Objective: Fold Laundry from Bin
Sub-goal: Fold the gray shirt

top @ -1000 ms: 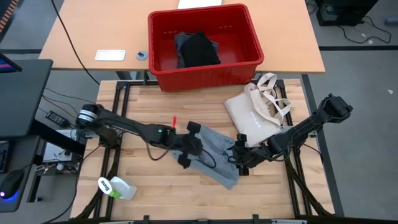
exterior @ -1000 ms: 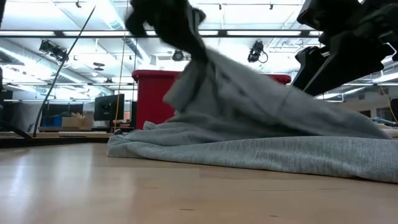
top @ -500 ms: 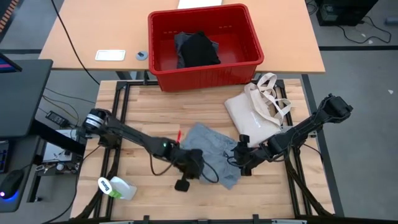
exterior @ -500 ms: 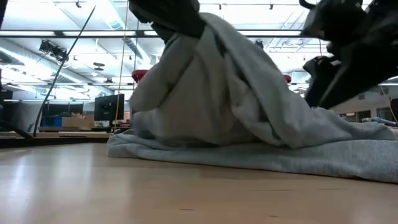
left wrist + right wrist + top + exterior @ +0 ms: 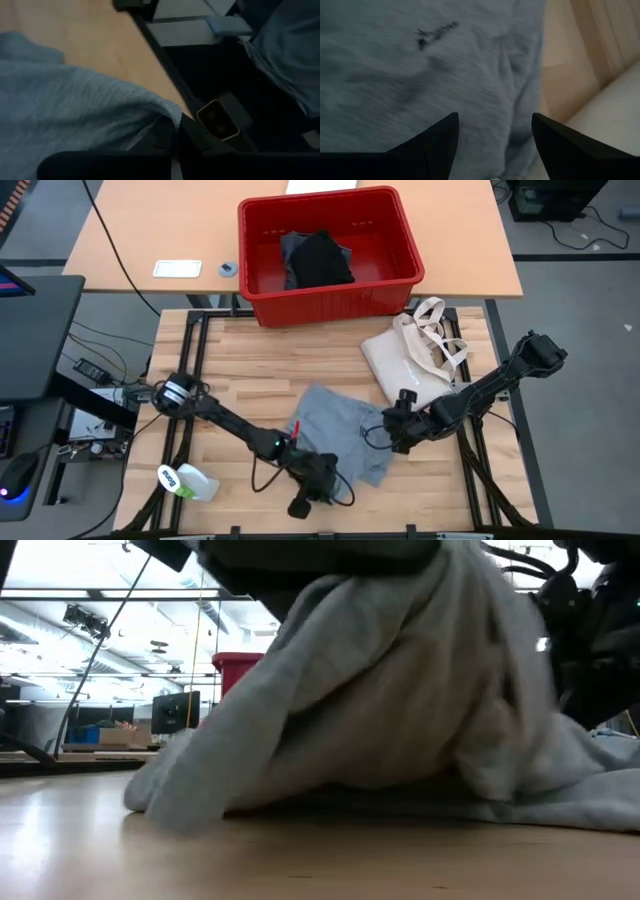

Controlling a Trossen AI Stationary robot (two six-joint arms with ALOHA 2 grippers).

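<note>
Two dark arms worked low over the wooden table [image 5: 220, 365]. Nearest the front edge, the left gripper [image 5: 318, 483] reached in from the left, its jaws clenched on the near hem of the grey T-shirt [image 5: 340, 425]; in the left wrist view the cloth [image 5: 75, 115] bunched right at the closed fingers, with the table's dark frame and a small camera showing past the edge. From table height the lifted shirt [image 5: 400, 700] rose like a tent and hid most of the room behind it, leaving only a corner of the red bin [image 5: 236, 675] in sight.

Beside the front left corner lay a white bottle with a green cap [image 5: 186, 480], well apart from the shirt. A small red tab stuck up from the left arm's wrist.

Just to the right of the shirt, the right gripper [image 5: 398, 423] hovered over its right edge with jaws spread and holding nothing; its wrist view showed both fingers [image 5: 432, 145] apart above grey cloth bearing a small dark mark [image 5: 436, 34].

Farther back on the right sat a cream tote bag [image 5: 415, 355], its handles looped toward the table's edge, close beside the right arm.

Beyond the table, on a lighter desk [image 5: 170, 230], stood the bin [image 5: 325, 300], holding a black garment [image 5: 320, 260] over some grey-blue cloth. Left of it lay a white card [image 5: 177, 268] and a small grey ring [image 5: 228, 268].
</note>
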